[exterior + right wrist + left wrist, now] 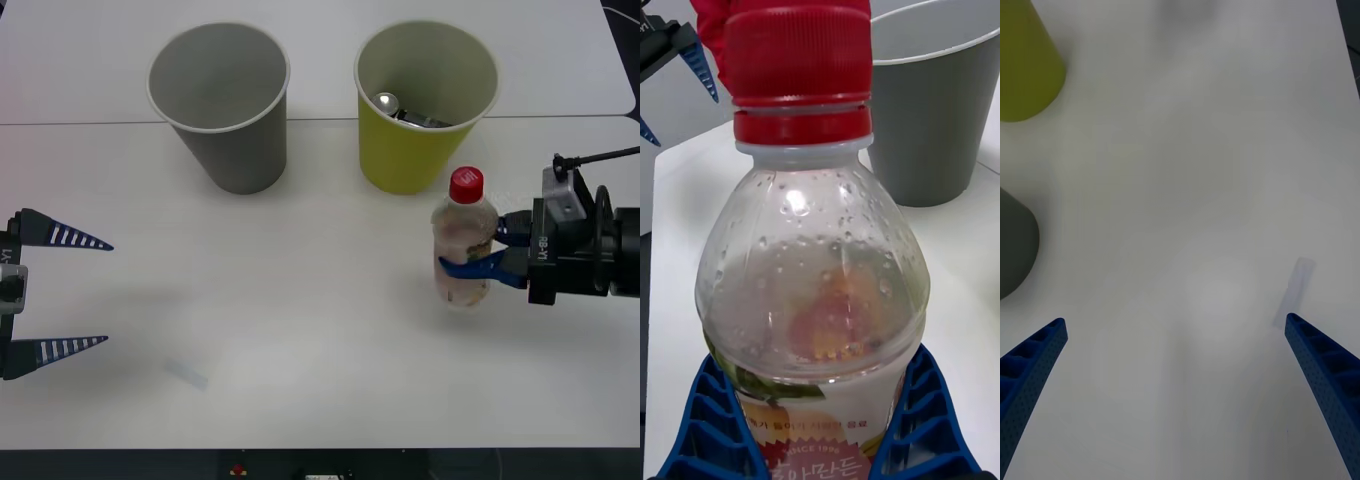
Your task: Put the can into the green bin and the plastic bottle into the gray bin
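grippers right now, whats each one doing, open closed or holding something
Left gripper: open, holding nothing, raised over the table.
Right gripper: jaws closed on the plastic bottle, which is held upright.

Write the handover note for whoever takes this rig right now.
Right gripper: shut on the plastic bottle, upright above the table in front of the green bin.
Left gripper: open, holding nothing, at the table's left side.
Done: the can lies inside the green bin.
Left: move the bottle into the gray bin.
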You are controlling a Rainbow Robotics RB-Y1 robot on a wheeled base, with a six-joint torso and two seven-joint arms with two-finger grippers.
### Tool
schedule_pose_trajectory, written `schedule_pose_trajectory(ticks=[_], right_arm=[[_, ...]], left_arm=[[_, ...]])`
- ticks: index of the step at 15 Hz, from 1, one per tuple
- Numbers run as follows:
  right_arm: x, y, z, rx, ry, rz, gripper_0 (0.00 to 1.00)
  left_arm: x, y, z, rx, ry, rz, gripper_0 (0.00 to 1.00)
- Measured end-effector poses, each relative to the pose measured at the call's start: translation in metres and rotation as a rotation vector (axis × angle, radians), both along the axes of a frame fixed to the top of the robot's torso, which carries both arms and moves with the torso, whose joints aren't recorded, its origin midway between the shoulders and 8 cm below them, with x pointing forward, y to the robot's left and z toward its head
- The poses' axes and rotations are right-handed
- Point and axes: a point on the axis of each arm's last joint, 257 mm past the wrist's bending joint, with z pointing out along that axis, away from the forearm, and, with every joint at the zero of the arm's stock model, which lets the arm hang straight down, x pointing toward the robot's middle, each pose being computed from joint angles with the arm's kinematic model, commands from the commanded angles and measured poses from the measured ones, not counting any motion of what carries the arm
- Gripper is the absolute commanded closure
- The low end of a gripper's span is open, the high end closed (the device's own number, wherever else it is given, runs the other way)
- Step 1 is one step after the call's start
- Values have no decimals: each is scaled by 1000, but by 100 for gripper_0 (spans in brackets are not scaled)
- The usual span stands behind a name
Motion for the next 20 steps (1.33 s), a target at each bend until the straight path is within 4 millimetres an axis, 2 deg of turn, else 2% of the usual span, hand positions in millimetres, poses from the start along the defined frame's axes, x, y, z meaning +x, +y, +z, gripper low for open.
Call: schedule_pose_trajectory(ticks=[6,12,17,20], right_arm=[[-9,25,32,-39,70,-101,100],[-23,57,72,-45,116,-129,100],[-18,81,98,-93,40,-79,100],[-5,93,116,-151,-20,-45,100]], left_arm=[[0,0,0,0,0,0,0],[0,0,0,0,0,0,0],[0,0,0,0,0,0,0],[0,0,0,0,0,0,0]])
